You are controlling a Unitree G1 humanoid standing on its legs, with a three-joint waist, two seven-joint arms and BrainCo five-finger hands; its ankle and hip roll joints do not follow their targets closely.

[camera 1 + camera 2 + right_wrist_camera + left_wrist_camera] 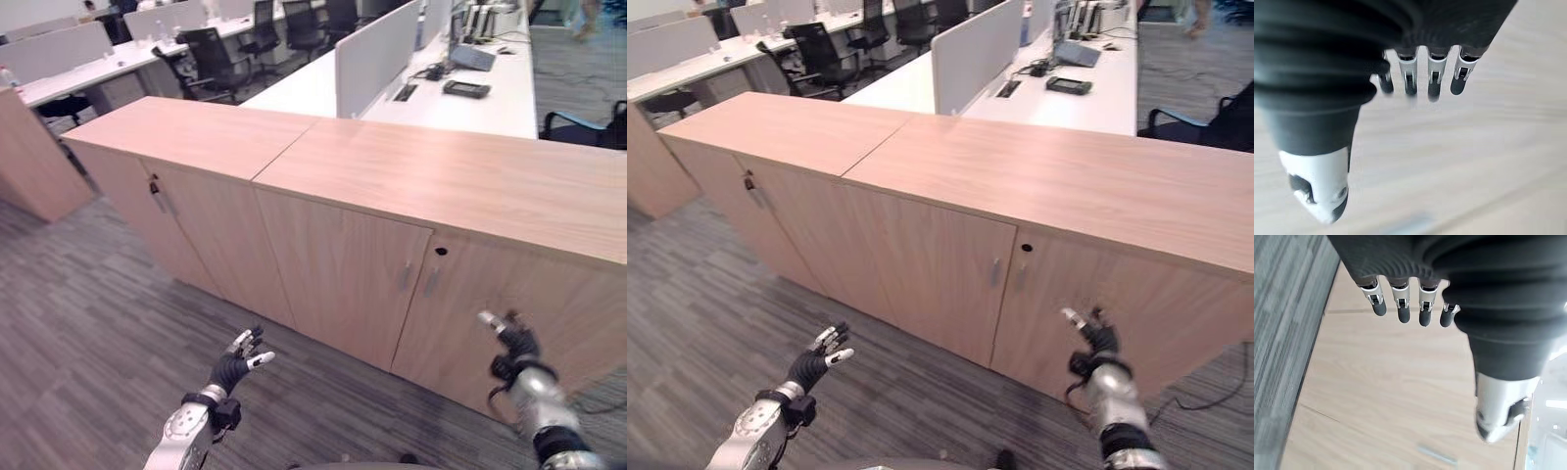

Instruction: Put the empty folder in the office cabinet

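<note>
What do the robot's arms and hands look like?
Both arms are silver-grey metal. The left hand and the right hand each wear a dark ribbed cover over the back and wrist. The fingers are silver with dark tips, in a row, and a thicker silver thumb sits apart.

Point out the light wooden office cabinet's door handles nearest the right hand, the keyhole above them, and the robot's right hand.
Pair of silver door handles (418, 279): left eye view, between the two bars.
Dark round keyhole (441, 252): left eye view, its centre.
Right hand (516, 345): left eye view, dark-covered back of the hand.
</note>
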